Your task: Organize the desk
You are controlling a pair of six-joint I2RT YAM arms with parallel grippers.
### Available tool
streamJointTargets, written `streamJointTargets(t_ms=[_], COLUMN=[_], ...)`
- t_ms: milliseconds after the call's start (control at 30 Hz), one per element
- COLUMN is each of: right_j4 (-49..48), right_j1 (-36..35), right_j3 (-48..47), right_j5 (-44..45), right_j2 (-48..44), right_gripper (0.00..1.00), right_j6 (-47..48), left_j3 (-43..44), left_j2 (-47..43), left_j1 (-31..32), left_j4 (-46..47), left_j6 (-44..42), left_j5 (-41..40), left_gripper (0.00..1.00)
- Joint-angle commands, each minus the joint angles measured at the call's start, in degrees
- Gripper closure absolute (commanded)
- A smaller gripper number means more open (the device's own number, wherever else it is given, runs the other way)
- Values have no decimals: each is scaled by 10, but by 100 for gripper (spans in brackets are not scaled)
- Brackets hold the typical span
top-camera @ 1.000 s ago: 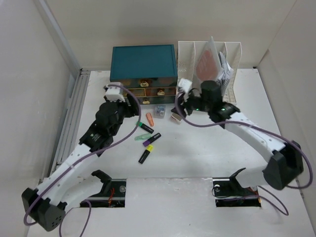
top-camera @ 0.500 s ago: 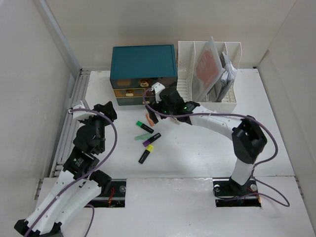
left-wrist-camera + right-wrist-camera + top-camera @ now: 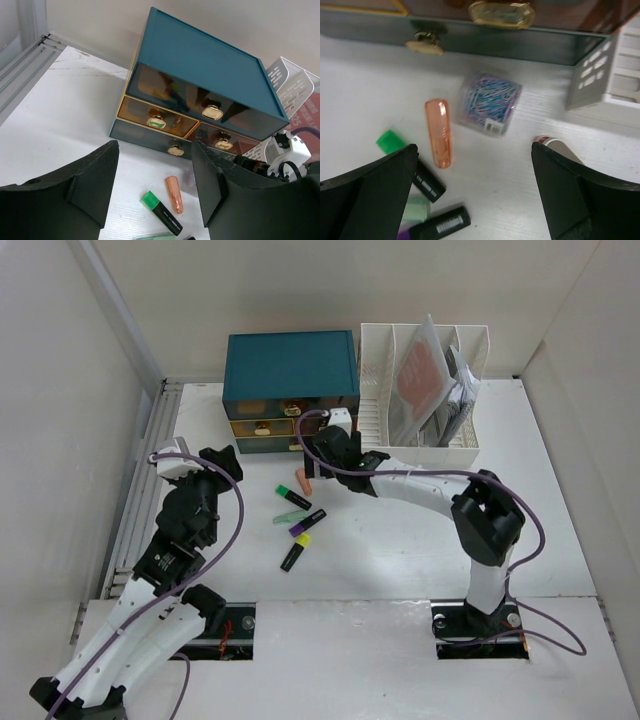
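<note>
The bench (image 3: 400,550) lies beneath both arms, with its clutter gathered just under the right fingers (image 3: 375,195). These stand spread wide and empty. A clear box of paper clips (image 3: 487,102) sits between them and slightly ahead. An orange tube (image 3: 439,132) lies just beside that box, toward the finger on the left of the wrist view. A green-capped highlighter (image 3: 410,172) lies nearer that same finger. A small white object (image 3: 560,150) rests close to the other finger.

The left fingers (image 3: 95,185) are also apart and hold nothing. They hang back from the teal drawer box (image 3: 200,60) and face its front.

The step in hand looks like lining up a pick of the clip box for stowing. The next move would call for a straight descent with one finger on each side of it, then a gentle close, since the thin plastic may slip.

Room is tight ahead of the right fingers. The drawer fronts rise just beyond the clip box, and a corner of the white file rack (image 3: 600,80) crowds one side. The orange tube is close enough to be nudged. Behind the fingers, toward the arm bases, there is bare surface for a retreat. More highlighters (image 3: 300,530) lie between the two arms.
</note>
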State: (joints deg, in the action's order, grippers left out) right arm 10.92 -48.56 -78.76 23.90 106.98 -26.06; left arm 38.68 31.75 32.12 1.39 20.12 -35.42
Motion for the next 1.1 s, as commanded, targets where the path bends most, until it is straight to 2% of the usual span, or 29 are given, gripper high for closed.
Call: streamJointTargets(t_ms=[0, 233, 533, 767, 1067], right_j4=[-28, -41, -61, -61, -66], right_j1=[15, 28, 28, 28, 16], right_j3=[-11, -24, -35, -29, -75], right_j5=[59, 76, 56, 51, 68], right_j2=[26, 71, 83, 59, 96], right_gripper=[0, 3, 4, 4, 5], right_j6=[-46, -67, -78, -83, -88], left_j3=[1, 1, 1, 1, 1], left_j2=[-4, -4, 2, 7, 7], left_j1=[-1, -1, -1, -1, -1], left_j4=[20, 26, 27, 27, 27], left_j6=[-1, -6, -11, -17, -17], left_j5=[9, 9, 14, 19, 25], left_gripper=[43, 43, 43, 43, 43])
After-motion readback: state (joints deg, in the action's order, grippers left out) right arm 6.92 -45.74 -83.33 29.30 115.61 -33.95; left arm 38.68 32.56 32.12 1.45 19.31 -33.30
